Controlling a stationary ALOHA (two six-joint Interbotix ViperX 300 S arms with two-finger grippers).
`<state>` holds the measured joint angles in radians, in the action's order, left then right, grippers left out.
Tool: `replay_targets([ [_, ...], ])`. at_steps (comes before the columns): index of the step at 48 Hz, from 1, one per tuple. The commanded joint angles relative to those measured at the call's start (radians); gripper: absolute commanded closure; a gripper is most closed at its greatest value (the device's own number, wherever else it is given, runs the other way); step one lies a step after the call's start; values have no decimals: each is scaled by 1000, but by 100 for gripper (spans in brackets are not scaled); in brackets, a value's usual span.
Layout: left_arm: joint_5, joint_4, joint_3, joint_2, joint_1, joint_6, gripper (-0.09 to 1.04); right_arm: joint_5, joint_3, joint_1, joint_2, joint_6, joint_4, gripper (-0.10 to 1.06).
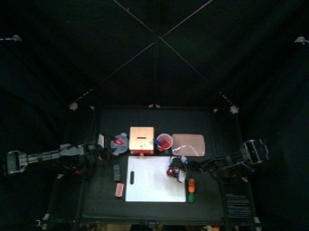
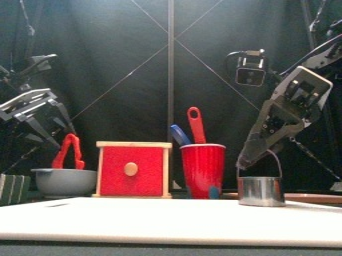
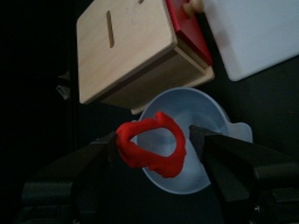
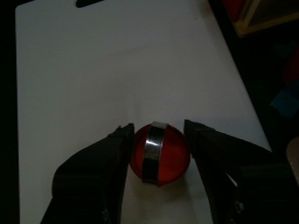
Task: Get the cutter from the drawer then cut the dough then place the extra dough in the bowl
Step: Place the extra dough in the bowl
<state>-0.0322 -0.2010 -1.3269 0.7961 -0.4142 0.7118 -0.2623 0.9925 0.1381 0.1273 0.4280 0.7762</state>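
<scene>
Left gripper wide open by dough ring, we are hovering over bowl; right gripper open around cutter.

Left arm: extended inward from the left side, wrist tipped down. Left hand: raised off the bench, jaws wide open by the dough ring. Right arm: reached in from the right side, forearm sloping steeply down. Right hand: set low, jaws open on either side of the cutter; contact not clearly visible.
</scene>
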Motion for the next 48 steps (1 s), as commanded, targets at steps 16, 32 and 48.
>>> replay_targets([
  [16, -8, -3, 12, -2, 2, 0, -3, -3, -18, -6, 17, 2, -3, 12],
  [32, -8, -37, 12, 0, 0, 0, -3, -3, -18, -6, 15, 2, -3, 12],
  [48, -8, -127, 23, 0, 2, 0, -4, -3, -18, -8, 15, 2, -3, 12],
])
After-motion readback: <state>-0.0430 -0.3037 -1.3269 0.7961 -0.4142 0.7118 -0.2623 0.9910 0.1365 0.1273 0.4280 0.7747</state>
